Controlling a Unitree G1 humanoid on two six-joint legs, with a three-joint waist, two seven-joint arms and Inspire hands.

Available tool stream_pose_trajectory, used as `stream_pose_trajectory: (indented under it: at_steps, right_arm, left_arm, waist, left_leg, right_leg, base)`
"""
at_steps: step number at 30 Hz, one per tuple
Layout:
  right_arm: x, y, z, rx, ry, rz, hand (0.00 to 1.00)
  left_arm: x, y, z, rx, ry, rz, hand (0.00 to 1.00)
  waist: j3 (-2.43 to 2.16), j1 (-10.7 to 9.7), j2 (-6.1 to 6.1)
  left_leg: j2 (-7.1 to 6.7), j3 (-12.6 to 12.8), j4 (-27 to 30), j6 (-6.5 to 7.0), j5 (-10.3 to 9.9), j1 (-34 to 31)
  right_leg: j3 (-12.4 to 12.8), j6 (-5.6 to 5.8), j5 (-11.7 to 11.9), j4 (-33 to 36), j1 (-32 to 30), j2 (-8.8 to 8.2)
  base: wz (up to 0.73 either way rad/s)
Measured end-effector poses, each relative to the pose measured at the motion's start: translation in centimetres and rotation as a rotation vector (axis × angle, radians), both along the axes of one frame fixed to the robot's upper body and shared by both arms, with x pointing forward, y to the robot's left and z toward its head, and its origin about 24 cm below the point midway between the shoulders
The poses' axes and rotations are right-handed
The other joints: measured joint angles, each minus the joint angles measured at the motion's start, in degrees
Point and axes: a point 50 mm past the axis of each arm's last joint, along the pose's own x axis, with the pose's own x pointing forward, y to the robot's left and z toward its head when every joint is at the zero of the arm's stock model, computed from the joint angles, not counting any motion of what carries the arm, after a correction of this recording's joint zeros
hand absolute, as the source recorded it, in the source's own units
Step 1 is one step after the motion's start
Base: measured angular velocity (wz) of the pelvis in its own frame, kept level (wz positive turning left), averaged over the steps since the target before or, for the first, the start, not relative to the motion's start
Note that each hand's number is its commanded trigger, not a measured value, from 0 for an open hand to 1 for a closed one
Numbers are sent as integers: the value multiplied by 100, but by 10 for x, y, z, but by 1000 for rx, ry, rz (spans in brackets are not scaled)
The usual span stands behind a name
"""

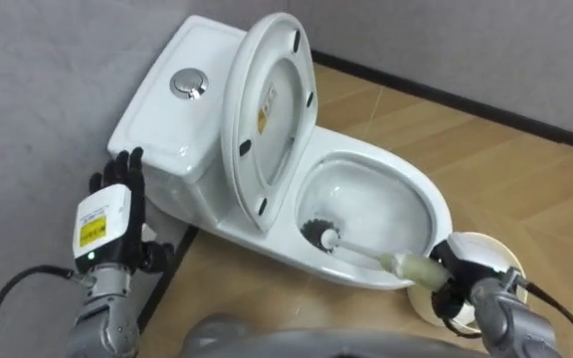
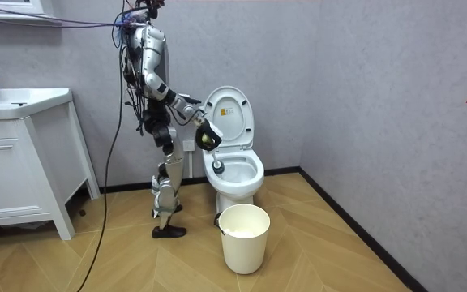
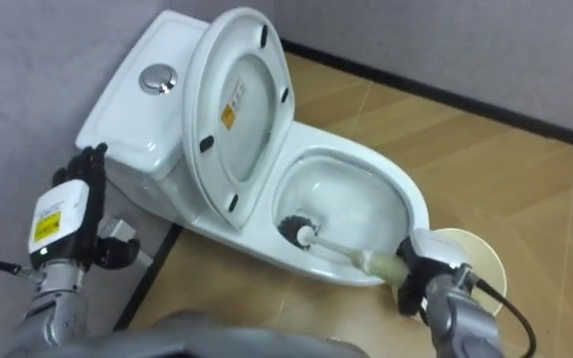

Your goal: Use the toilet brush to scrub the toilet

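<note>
At the far left the left hand (image 1: pixel 115 204) is raised beside the cistern (image 1: pixel 167 119), fingers straight and pointing up, holding nothing; whether it touches the cistern's side is hard to judge from this angle. The cistern stands against the grey wall (image 1: pixel 28 60) and has a round chrome flush button (image 1: pixel 189 84) on its top. Just right of it the seat and lid (image 1: pixel 272 119) are up, leaning back towards the cistern. Further right is the open toilet bowl (image 1: pixel 396 169); the toilet brush (image 1: pixel 361 253) reaches into it, its dark bristle head low against the inner wall on the side nearest the raised seat, its pale handle slanting up over the near rim. The right hand (image 1: pixel 458 283) is just outside that rim, its dark fingers curled round the end of the handle. Behind that hand a white bucket (image 1: pixel 495 254) stands on the wooden floor (image 1: pixel 525 169).

In the room view a white vanity cabinet (image 2: pixel 14 162) is at the far left; the robot stands upright on the room view's left of the toilet, arms reaching over it; the bucket sits on the floor in front of the bowl.
</note>
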Motion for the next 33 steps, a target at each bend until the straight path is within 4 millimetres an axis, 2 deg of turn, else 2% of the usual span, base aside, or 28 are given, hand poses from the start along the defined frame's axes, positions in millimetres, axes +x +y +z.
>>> stream_pose_trajectory:
  at_steps: [1, 2, 5, 7, 8, 9, 10, 14, 18, 20, 21, 23, 25, 26, 28, 29, 33]
  right_arm:
    - [0, 0, 0, 10, -1, -13, 100]
    - [1, -2, -2, 37, -3, -49, 100]
    - [3, -4, -4, 104, -24, -131, 100]
    - [2, -4, -4, 115, -27, -147, 100]
    - [2, -5, -5, 126, -30, -161, 100]
    - [0, -7, -7, 132, -33, -175, 100]
    - [-2, -8, -8, 137, -33, -192, 100]
    - [-3, -10, -10, 204, -114, -332, 100]
    - [-5, -19, -7, 263, -229, -476, 100]
    - [-5, -19, -6, 275, -266, -517, 100]
    - [-7, -19, -7, 275, -288, -542, 100]
    - [-9, -19, -9, 273, -315, -579, 100]
    - [-11, -19, -11, 261, -331, -607, 100]
    - [-16, -20, -15, 256, -334, -643, 100]
    - [-22, -21, -19, 258, -331, -699, 100]
    - [-25, -21, -22, 258, -330, -733, 100]
    - [-40, -24, -32, 248, -309, -860, 100]
  left_arm:
    - [-1, 1, 0, -9, 2, 11, 0]
    - [-3, 3, -1, -28, 9, 33, 0]
    - [-12, 9, -6, -71, 49, 90, 0]
    - [-20, 13, -11, -71, 104, 107, 0]
    - [-25, 16, -17, -69, 148, 120, 0]
    - [-34, 19, -25, -64, 203, 139, 0]
    - [-38, 21, -30, -65, 231, 151, 0]
    - [-81, 33, -56, -90, 452, 280, 0]
    - [-115, 36, -70, -188, 557, 467, 0]
    - [-126, 39, -74, -228, 591, 538, 0]
    - [-131, 40, -77, -237, 613, 570, 0]
    - [-133, 39, -81, -252, 632, 607, 0]
    - [-132, 37, -84, -259, 646, 614, 0]
    - [-129, 36, -85, -266, 648, 618, 0]
    - [-123, 35, -87, -279, 645, 617, 0]
    - [-117, 34, -87, -287, 636, 610, 0]
    - [-100, 26, -92, -317, 624, 596, 0]
  waist:
    - [7, 24, -2]
    - [34, 39, -13]
    - [59, 51, -34]
    - [60, 31, -36]
    - [63, 3, -33]
    - [86, -36, -22]
    - [87, -47, -19]
    - [82, -184, -26]
    - [71, -364, 9]
    - [72, -461, 19]
    - [66, -520, 35]
    - [53, -543, 55]
    - [37, -616, 91]
    - [24, -630, 97]
    - [26, -658, 108]
    - [43, -717, 129]
    - [12, -876, 234]
  left_leg:
    - [-1, -23, -11, 0, 0, 15]
    - [-9, -81, -22, 0, 0, 58]
    - [-6, -66, -25, -6, -5, 66]
    - [-3, -64, -75, -6, -4, 76]
    - [-2, -65, -116, -6, -4, 86]
    - [0, -65, -193, -6, -4, 177]
    - [-3, -65, -221, -6, -4, 221]
    - [1, 94, -321, -6, -6, 372]
    - [1, 241, -416, -6, -19, 497]
    - [0, 264, -445, -5, -19, 575]
    - [5, 369, -467, -4, -20, 642]
    - [19, 583, -475, -2, -22, 710]
    - [23, 643, -480, -2, -22, 758]
    - [24, 691, -480, -2, -22, 799]
    - [27, 725, -497, -2, -23, 884]
    - [26, 731, -497, 0, -25, 928]
    - [58, 847, -497, 36, -81, 952]
  right_leg:
    - [-11, 0, 0, -7, 18, 2]
    - [-30, -1, 1, -18, 85, 10]
    - [38, -8, 3, -103, 97, 35]
    - [49, -11, 4, -103, 108, 48]
    - [43, -12, 5, -111, 122, 52]
    - [48, -13, 6, -118, 199, 55]
    - [58, -12, 5, -124, 205, 53]
    - [248, 2, 1, -211, 283, 56]
    - [453, 20, 12, -205, 304, 63]
    - [538, 21, 13, -207, 361, 67]
    - [603, 21, 13, -205, 395, 68]
    - [778, 21, 13, -203, 417, 78]
    - [864, 25, 15, -199, 433, 78]
    - [947, 26, 15, -199, 444, 83]
    - [1057, 28, 16, -204, 479, 92]
    - [1107, 28, 16, -195, 494, 92]
    - [1192, 57, 34, -176, 477, 123]
  base:
    - [11]
    - [8]
    - [2]
    - [3]
    - [5]
    - [4]
    - [0]
    - [-16]
    - [-17]
    - [-15]
    - [-15]
    - [-24]
    - [-23]
    - [-25]
    - [-24]
    - [-15]
    - [-9]
